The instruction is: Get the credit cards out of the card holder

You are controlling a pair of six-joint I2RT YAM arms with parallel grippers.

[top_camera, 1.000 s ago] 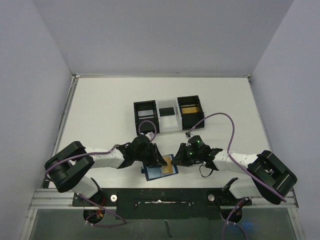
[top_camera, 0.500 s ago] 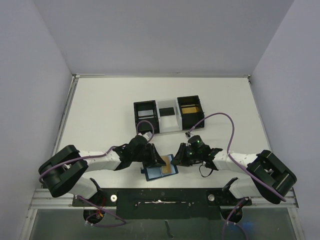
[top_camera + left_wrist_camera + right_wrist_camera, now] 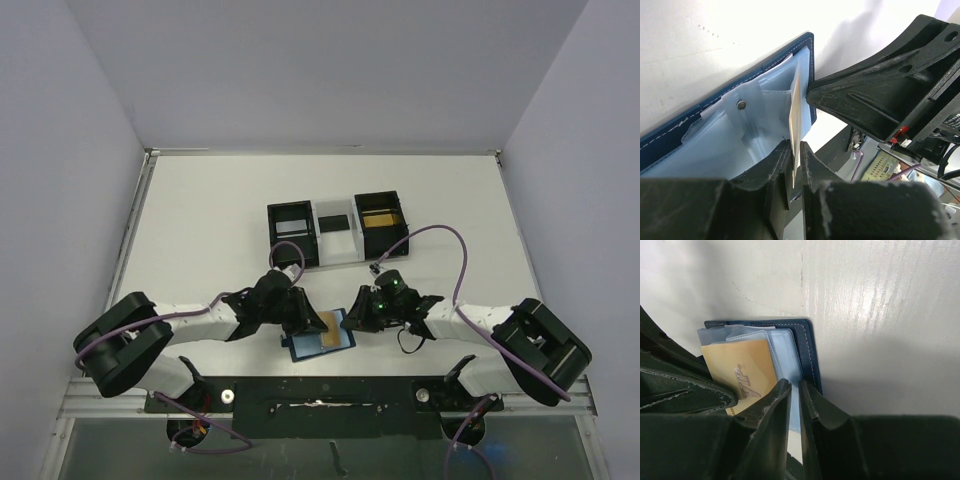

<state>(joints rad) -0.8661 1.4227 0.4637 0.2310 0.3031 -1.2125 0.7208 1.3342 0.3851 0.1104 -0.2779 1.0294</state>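
Toward the back of a white surface (image 3: 200,220) stand two open black boxes, a left box (image 3: 291,235) and a right box (image 3: 381,223). A pale, clear-looking middle section (image 3: 335,248) joins them, with a small dark rectangle (image 3: 332,221) in it. Pale lilac walls (image 3: 330,70) close the surface in on three sides.

Soft, even light from above filled the overhead view, which was sharp throughout. The table (image 3: 200,200) carried only faint shadows towards its near edge. In the left wrist view the far surface blew out to white glare, and the near fingers (image 3: 765,170) were blurred. The right wrist view showed streaky glare at right and dim shadow at left.
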